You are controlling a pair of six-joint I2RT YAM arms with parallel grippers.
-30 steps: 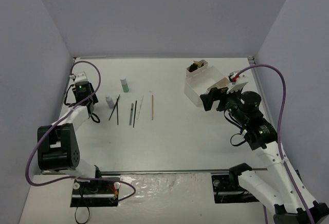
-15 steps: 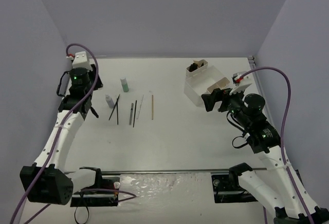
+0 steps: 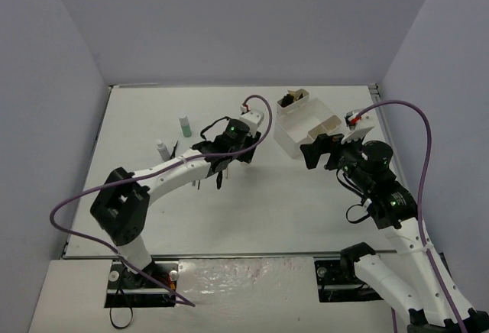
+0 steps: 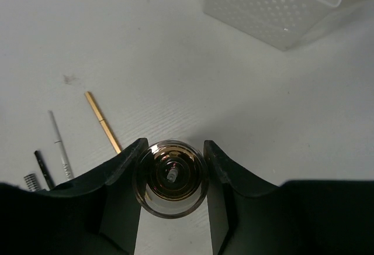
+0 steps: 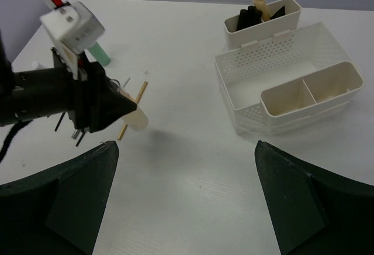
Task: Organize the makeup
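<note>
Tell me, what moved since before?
The left gripper, shut on a small round amber bottle, swung from the far left rightward past the thin pencils, towards the white perforated plastic box. The green bottle, the box and the open right gripper stayed put.

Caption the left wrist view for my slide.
Left gripper holding a small amber bottle, white perforated box ahead.

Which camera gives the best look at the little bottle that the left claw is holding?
The left wrist view: the bottle sits close up, end-on, clamped in the left claw. The right wrist view shows only part of its pale side, from afar. In the top view the arm hides it.
</note>
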